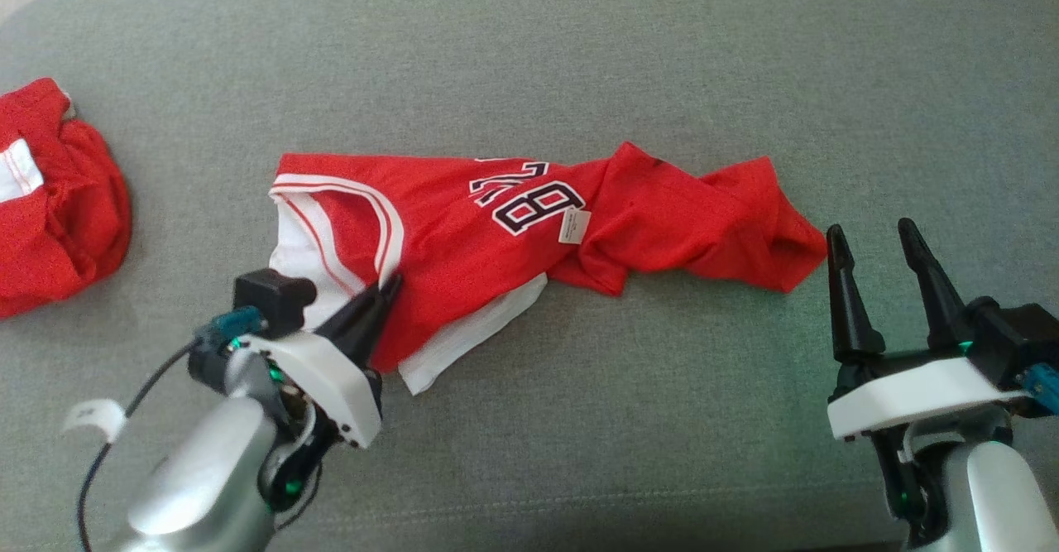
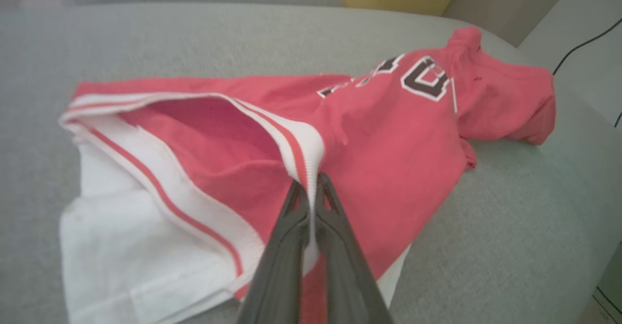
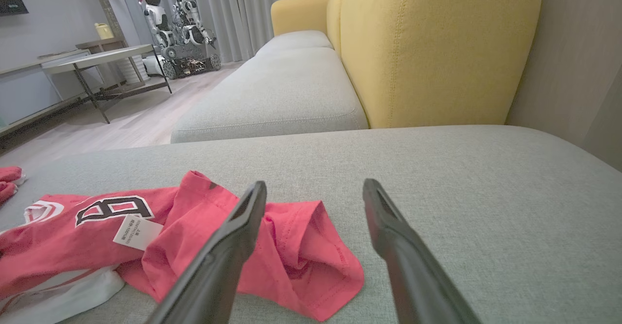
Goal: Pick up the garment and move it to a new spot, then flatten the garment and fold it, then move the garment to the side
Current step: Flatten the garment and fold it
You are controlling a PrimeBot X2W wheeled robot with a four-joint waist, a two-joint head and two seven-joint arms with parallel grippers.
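Left jaws are clamped on the white-and-red trim [image 2: 303,154] of the jersey [image 1: 463,237]. The left wrist view shows the band pinched between the two tips, with cloth puckering up into them. The jersey lies stretched sideways across the middle of the grey sofa cushion [image 1: 579,55], its trimmed opening toward my left and its bunched end [image 1: 728,221] toward my right. Right jaws are spread wide with nothing in them, sitting just beside that bunched end and, as far as I can tell, not touching it.

I read this as the start of the pick-up, with one corner taken and the other waiting. The grip looks like it has the trim band alone, maybe only the top layer, so I'd lift slowly and watch whether the white lining comes with it or peels away. I'd rather not haul from the left side alone, because the far end would drag and twist. My plan is to bring the right jaws onto the bunched end, catching a fold rather than a loose edge, and then raise both together.

There's another red garment [image 1: 58,204] at the far left of the cushion, well apart from this one, so I'd choose a landing spot away from it. The loose paper tag [image 1: 574,226] could snag, so I'll keep an eye on it.
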